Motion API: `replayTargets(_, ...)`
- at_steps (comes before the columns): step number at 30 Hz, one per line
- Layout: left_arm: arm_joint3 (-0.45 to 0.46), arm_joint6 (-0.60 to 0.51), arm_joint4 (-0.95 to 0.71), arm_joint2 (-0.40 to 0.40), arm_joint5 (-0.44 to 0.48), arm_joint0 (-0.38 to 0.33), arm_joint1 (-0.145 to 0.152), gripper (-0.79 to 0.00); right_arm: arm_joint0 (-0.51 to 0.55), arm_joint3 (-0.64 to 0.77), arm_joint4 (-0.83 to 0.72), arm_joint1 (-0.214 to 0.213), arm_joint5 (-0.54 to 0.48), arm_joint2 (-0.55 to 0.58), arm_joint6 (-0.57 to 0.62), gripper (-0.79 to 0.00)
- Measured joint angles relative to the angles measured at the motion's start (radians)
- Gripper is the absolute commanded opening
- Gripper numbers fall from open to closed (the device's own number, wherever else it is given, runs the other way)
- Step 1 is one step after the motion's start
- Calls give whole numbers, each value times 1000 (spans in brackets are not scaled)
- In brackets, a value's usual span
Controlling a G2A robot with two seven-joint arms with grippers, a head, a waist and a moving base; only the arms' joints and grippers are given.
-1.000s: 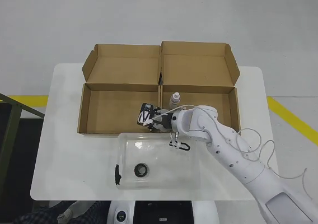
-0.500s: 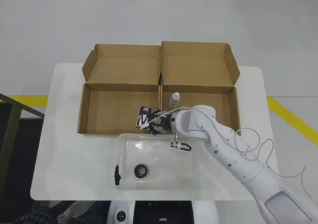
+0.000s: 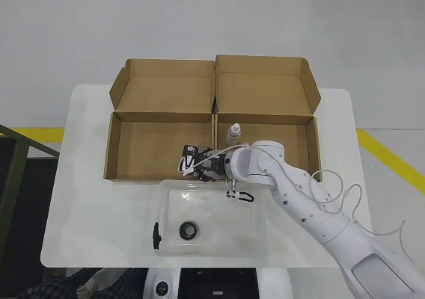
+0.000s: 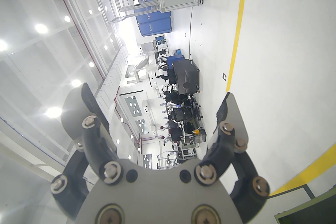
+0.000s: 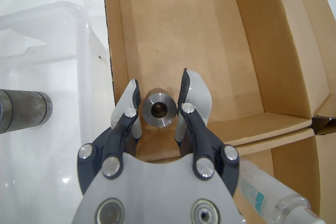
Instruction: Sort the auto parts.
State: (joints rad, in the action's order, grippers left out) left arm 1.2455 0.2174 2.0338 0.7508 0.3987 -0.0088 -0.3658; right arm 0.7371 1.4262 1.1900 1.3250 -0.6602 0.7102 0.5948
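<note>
Two cardboard boxes side by side on the far half of a white counter [image 3: 85, 209], lids folded back away from the robot, inner walls touching at the middle. Just in front of both, a clear plastic bin [image 3: 227, 228], its far rim close against the boxes' near walls.

Right hand [image 5: 160, 76] inside the left box [image 5: 183, 25], close to that box's near right corner, fingers eased open around a short steel sleeve [image 5: 159, 110]. Near wall just beside one finger, dividing wall just behind the wrist. Wide bare cardboard floor beyond the fingertips, open toward the box's left and far walls. Contact between sleeve and floor: cannot tell.

Long axis of the sleeve upright: bored end face turned up, other end pointing down at the box floor. One finger pad just off each side of the round wall.

Small clear bottle [image 3: 233, 133] in the right box [image 3: 287, 138], close to the dividing wall, apart from the hand. In the bin, a dark metal cylinder [image 3: 190, 226] near the middle and a black part [image 3: 155, 234] at the left rim, both well apart from the sleeve.

Left hand [image 4: 156, 90] aimed out into the room, fingers spread wide, nothing between them.
</note>
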Motion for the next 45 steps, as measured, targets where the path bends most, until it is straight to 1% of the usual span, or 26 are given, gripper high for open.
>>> replayTargets(8,0,0,0,0,0,0,0,0,-5,35,-6,2,-11,14,-12,-505)
replayTargets(14,0,0,0,0,0,0,0,0,33,164,8,-14,-53,46,1,-477)
replayTargets(18,0,0,0,0,0,0,0,0,94,274,15,-32,-86,70,21,-483)
replayTargets(22,0,0,0,0,0,0,0,0,176,385,28,-52,-108,98,31,-474)
replayTargets(28,0,0,0,0,0,0,0,0,296,500,64,-79,-130,125,27,-474)
replayTargets(34,0,0,0,0,0,0,0,0,390,547,109,-101,-146,157,-2,-471)
replayTargets(45,0,0,0,0,0,0,0,0,520,585,193,-136,-179,207,-56,-449)
